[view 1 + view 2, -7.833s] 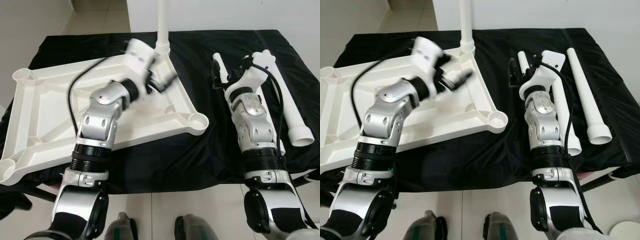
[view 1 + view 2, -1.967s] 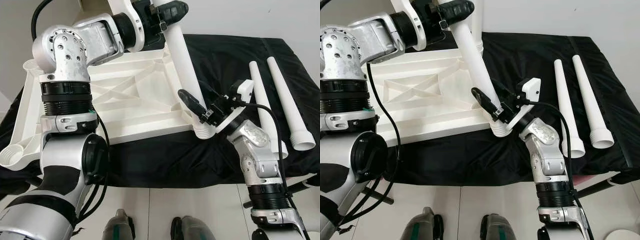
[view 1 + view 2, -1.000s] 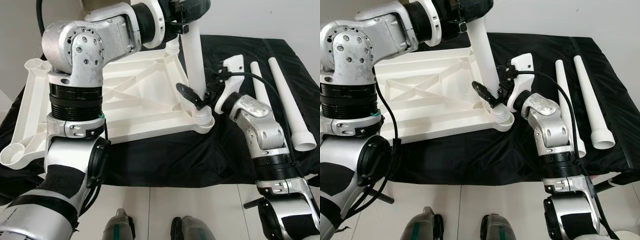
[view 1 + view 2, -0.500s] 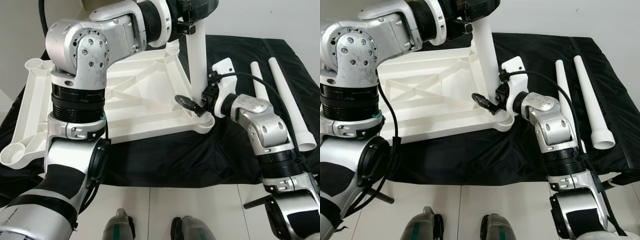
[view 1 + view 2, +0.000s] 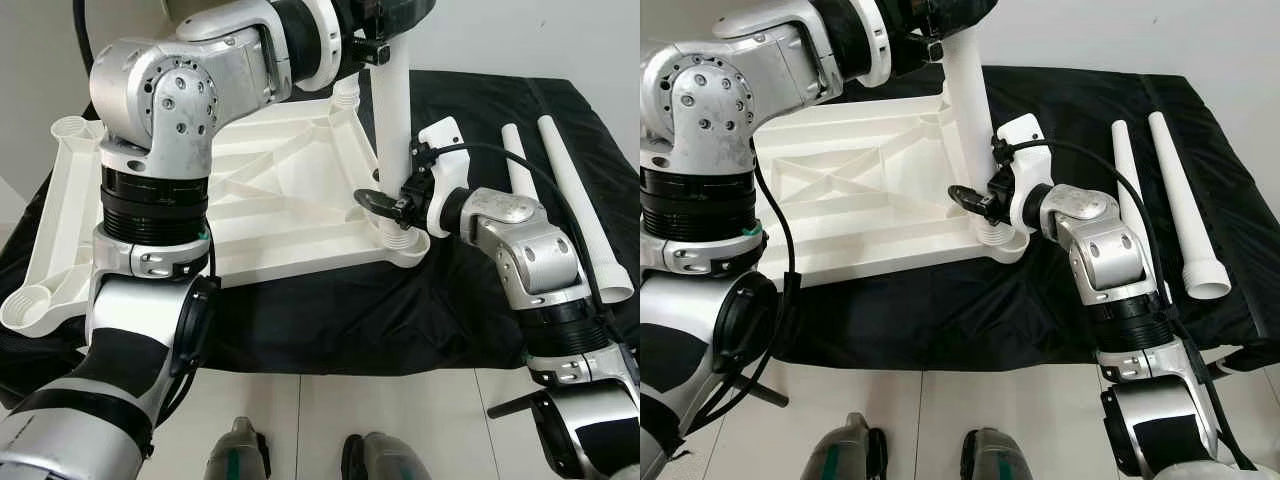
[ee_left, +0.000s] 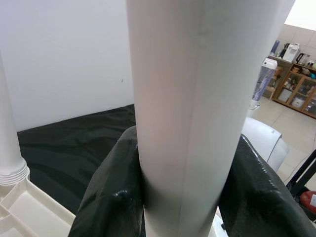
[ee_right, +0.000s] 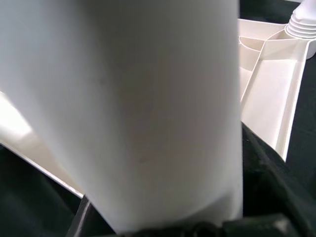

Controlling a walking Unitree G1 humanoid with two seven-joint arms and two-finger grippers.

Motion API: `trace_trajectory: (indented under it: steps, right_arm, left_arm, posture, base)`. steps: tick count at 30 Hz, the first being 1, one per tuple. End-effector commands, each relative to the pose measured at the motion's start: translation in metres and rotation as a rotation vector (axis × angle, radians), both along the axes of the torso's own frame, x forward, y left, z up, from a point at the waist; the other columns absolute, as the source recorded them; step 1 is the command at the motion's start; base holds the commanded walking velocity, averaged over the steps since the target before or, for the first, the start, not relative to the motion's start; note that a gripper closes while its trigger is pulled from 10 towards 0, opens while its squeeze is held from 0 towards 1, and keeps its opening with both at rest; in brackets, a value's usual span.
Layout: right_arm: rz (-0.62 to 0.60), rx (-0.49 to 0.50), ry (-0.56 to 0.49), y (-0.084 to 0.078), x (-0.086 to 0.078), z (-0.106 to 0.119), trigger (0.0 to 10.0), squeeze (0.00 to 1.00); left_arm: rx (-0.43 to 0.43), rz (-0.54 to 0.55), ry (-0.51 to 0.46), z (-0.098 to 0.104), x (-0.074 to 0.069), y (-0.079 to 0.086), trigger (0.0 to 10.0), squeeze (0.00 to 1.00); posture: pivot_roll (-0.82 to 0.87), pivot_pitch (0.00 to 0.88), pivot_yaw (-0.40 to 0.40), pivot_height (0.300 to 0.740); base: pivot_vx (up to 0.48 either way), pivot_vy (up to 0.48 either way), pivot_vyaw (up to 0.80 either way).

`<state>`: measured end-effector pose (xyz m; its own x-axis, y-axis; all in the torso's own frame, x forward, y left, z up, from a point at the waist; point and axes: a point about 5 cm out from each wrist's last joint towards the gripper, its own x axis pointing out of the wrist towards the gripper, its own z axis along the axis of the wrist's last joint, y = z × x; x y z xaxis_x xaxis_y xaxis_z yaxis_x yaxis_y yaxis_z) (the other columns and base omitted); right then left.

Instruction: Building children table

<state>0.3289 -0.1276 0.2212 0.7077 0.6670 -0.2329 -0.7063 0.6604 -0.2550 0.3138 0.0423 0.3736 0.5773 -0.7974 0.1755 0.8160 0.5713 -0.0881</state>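
A white leg [image 5: 392,120] is held upright in the near right corner socket of the upturned tabletop [image 5: 270,200], clamped high by the left gripper [image 5: 385,18] and low by the right gripper [image 5: 392,203]. Two spare legs [image 5: 565,190] lie on black cloth [image 5: 470,110].

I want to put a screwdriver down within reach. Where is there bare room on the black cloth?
Free: the cloth along the near edge, in front of the tabletop. Crowded: the right side with two loose legs, and the corner where the left gripper and right gripper hold a leg.
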Motion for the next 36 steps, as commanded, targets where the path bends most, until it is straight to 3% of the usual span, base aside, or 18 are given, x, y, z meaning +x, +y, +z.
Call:
trace_trajectory:
  steps: [1,3,12,13,15,16,19,20,31,36]
  right_arm:
    - [-0.003,-0.016,0.026,-0.0006,0.0,-0.002,0.0,0.0]
    - [-0.028,-0.025,0.024,-0.0029,0.0015,-0.0029,10.0,0.0]
    - [-0.049,-0.025,0.037,-0.0042,0.0027,-0.005,10.0,0.0]
    - [-0.051,-0.024,0.04,-0.0043,0.0026,-0.0051,10.0,1.0]
    - [-0.056,-0.027,0.041,-0.0047,0.0028,-0.0053,10.0,1.0]
    - [-0.059,-0.03,0.042,-0.005,0.0028,-0.0054,10.0,0.0]
    - [-0.066,-0.035,0.038,-0.006,0.0031,-0.006,10.0,0.0]
    - [-0.066,-0.031,0.032,-0.0061,0.0033,-0.0056,0.0,0.0]
    - [-0.054,-0.021,0.012,-0.0056,0.0027,-0.0034,0.0,0.0]
    - [-0.004,-0.023,-0.01,-0.0029,-0.0026,-0.0024,0.0,0.0]
  left_arm:
    - [0.001,-0.128,-0.075,0.0104,-0.0101,-0.0078,10.0,0.0]
    - [-0.003,-0.131,-0.082,0.0114,-0.0102,-0.0075,10.0,0.0]
    - [-0.004,-0.14,-0.087,0.012,-0.0104,-0.0068,10.0,0.0]
    - [-0.005,-0.142,-0.088,0.0121,-0.0105,-0.0068,10.0,0.0]
    - [-0.007,-0.144,-0.087,0.0121,-0.0106,-0.007,10.0,0.0]
    - [-0.008,-0.147,-0.087,0.0122,-0.0108,-0.0071,10.0,0.0]
    - [-0.009,-0.152,-0.088,0.0123,-0.0112,-0.0076,10.0,0.0]
    - [-0.009,-0.153,-0.088,0.0123,-0.0112,-0.0077,10.0,0.0]
    - [-0.008,-0.157,-0.084,0.0119,-0.0112,-0.008,10.0,0.0]
    - [0.008,-0.139,-0.126,0.0154,-0.0106,-0.0061,10.0,0.0]
  posture:
    - [-0.14,0.005,0.006,0.74]
    - [-0.13,0.011,0.01,0.74]
    - [-0.13,0.014,0.015,0.74]
    - [-0.13,0.016,0.016,0.74]
    - [-0.13,0.014,0.016,0.74]
    - [-0.13,0.016,0.016,0.74]
    - [-0.13,0.017,0.017,0.74]
    - [-0.13,0.017,0.019,0.74]
    - [-0.13,0.017,0.021,0.74]
    - [-0.13,0.019,0.026,0.74]
  base:
    - [0.0,0.0,0.0]
    - [0.0,0.0,0.0]
    - [0.0,0.0,0.0]
    - [0.0,0.0,0.0]
    - [0.0,0.0,0.0]
    - [0.0,0.0,0.0]
    - [0.0,0.0,0.0]
    - [0.0,0.0,0.0]
    - [0.0,0.0,0.0]
    - [0.0,0.0,0.0]
